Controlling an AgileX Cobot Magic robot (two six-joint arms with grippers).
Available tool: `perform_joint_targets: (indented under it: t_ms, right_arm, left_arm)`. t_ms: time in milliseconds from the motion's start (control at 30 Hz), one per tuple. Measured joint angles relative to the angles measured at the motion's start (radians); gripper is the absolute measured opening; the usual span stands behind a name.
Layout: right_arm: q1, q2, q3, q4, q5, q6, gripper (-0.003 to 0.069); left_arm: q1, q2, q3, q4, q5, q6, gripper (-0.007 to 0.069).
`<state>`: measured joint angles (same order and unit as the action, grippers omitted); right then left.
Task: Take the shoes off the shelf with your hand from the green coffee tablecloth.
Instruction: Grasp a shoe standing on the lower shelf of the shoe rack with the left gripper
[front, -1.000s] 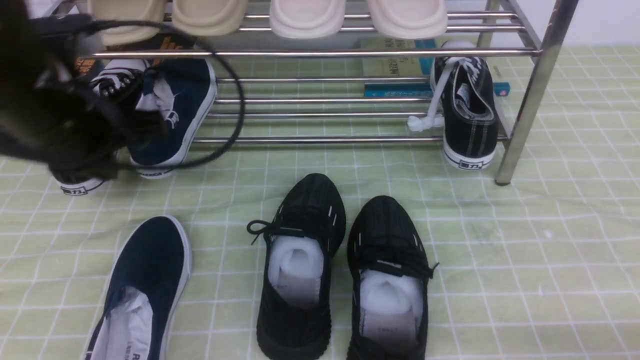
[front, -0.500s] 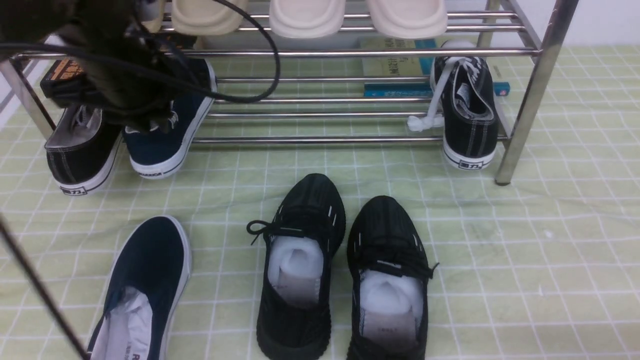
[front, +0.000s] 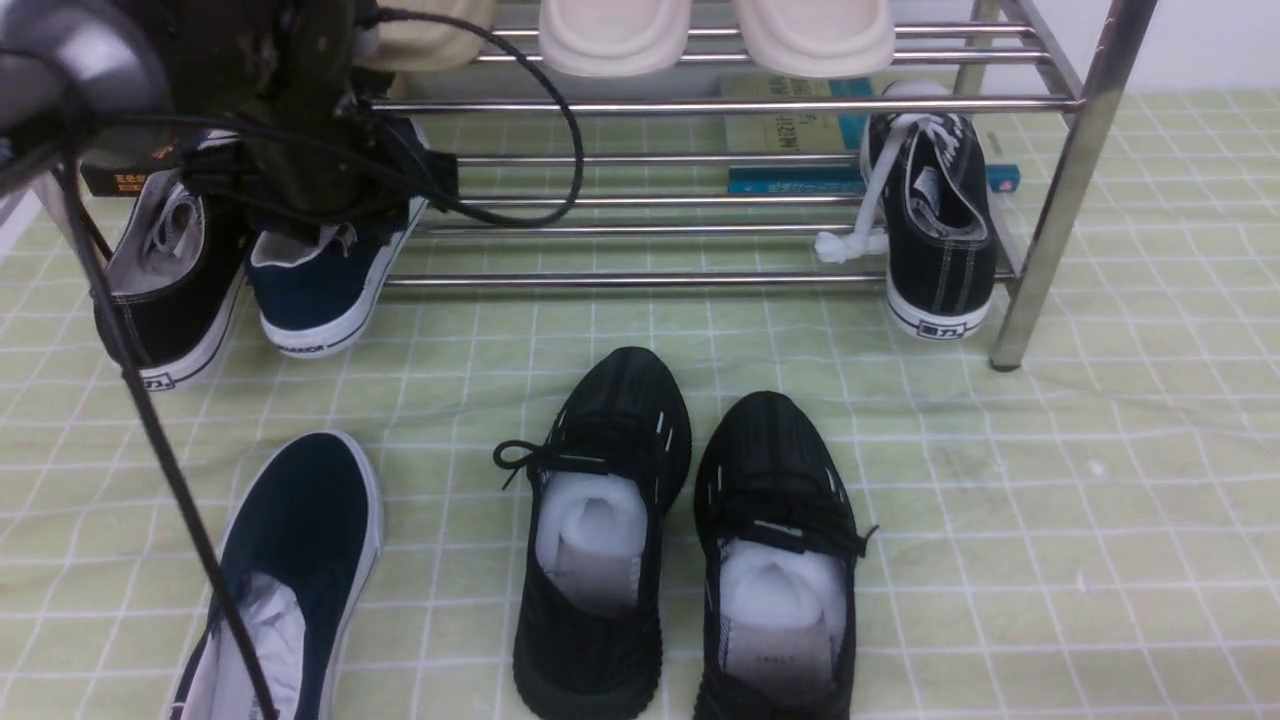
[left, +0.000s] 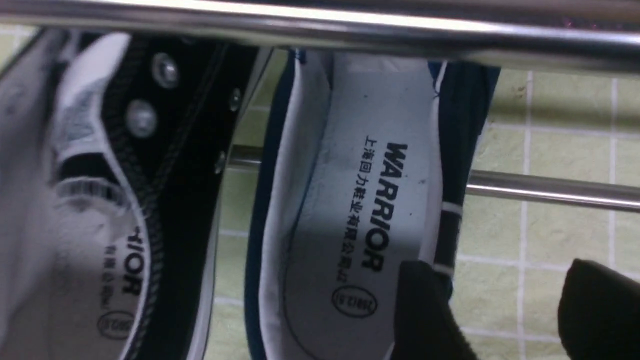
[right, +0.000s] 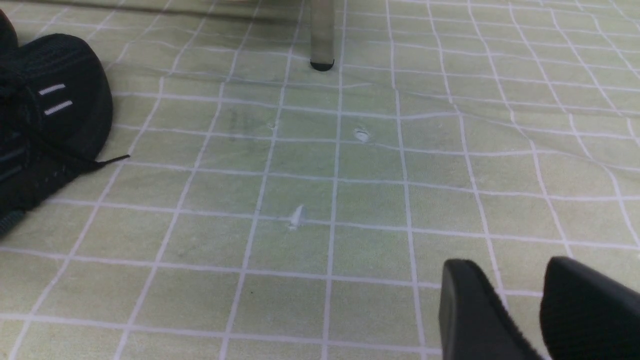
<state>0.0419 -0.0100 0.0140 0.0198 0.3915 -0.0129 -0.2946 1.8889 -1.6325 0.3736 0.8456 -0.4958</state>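
Note:
One navy slip-on shoe (front: 315, 295) sits on the lower tier of the chrome shelf (front: 700, 104), heel toward me, next to a black lace-up sneaker (front: 165, 300). Its mate (front: 295, 540) lies on the green grid tablecloth (front: 1050, 500) at the front left. My left arm (front: 290, 120) reaches in over the racked navy shoe. In the left wrist view that shoe's white "WARRIOR" insole (left: 360, 200) fills the middle. My left gripper (left: 505, 300) is open; one finger (left: 425, 315) sits over the heel collar and the other is outside the shoe. My right gripper (right: 522, 285) is partly open and empty, low over bare cloth.
Two all-black knit sneakers (front: 600, 530) (front: 780, 560) stand on the cloth at centre front. Another black lace-up (front: 935, 230) leans at the rack's right end, by books (front: 790, 130). Beige slippers (front: 615, 30) sit on the top tier. The rack's leg (right: 322, 35) stands ahead of my right gripper.
My left arm has moved down and right, from higher in front of the left shoes to under the top tier, over the navy shoe. The shoes have not moved.

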Motion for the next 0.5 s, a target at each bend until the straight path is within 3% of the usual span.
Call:
perform_joint_targets:
  t_ms: [400,500]
  right_arm:
    - [0.0,0.0,0.0,0.0,0.0,0.0,0.0237]
    - [0.0,0.0,0.0,0.0,0.0,0.0,0.0237]
  left_arm:
    - [0.0,0.07,-0.001,0.077,-0.021,0.0,0.0388]
    - [0.0,0.075,-0.002,0.078,-0.035,0.0,0.0315]
